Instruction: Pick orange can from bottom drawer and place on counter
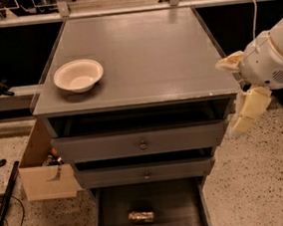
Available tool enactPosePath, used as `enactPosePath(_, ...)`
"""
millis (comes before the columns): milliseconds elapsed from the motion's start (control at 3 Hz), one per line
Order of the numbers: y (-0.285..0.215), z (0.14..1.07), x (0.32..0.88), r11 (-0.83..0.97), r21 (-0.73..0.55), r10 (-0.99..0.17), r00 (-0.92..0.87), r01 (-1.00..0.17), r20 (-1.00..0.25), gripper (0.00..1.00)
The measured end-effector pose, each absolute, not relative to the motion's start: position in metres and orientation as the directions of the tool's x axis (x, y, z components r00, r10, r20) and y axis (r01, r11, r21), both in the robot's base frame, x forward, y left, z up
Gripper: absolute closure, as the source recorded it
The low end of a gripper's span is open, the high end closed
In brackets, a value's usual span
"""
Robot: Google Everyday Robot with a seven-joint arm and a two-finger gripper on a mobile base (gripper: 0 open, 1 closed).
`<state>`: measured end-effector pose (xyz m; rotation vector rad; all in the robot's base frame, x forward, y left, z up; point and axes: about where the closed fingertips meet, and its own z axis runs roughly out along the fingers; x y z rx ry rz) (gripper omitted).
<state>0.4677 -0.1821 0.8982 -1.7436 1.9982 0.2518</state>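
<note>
The orange can (141, 216) lies on its side in the open bottom drawer (181, 208), near the middle of its dark floor. The counter (145, 44) is the grey top of the cabinet. My gripper (239, 87) hangs at the cabinet's right front corner, level with the counter edge. It is well above and to the right of the can. Its cream fingers (250, 110) are spread apart and hold nothing.
A cream bowl (78, 75) stands on the counter's left front. The two knobbed upper drawers (142, 145) are slightly pulled out. A cardboard box (41, 170) stands on the floor left of the cabinet, with a dark rod (5, 204) beside it. A railing (131, 8) runs behind.
</note>
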Motion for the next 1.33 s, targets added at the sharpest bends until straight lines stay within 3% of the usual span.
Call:
enactPosePath(333, -0.180, 0.871, 0.455, 0.226, -0.127, -0.835, -0.125, -0.966, -0.535, 0.00)
enactPosePath(667, -0.172, 0.815, 0.404, 0.305, -0.046, -0.717, -0.198, -0.951, -0.669, 0.00)
enactPosePath(1000, -0.168, 0.773, 0.365, 0.326, 0.015, -0.664, -0.240, -0.945, -0.708, 0.00)
enactPosePath(1333, -0.167, 0.773, 0.365, 0.326, 0.015, -0.664, -0.240, -0.945, -0.708, 0.00)
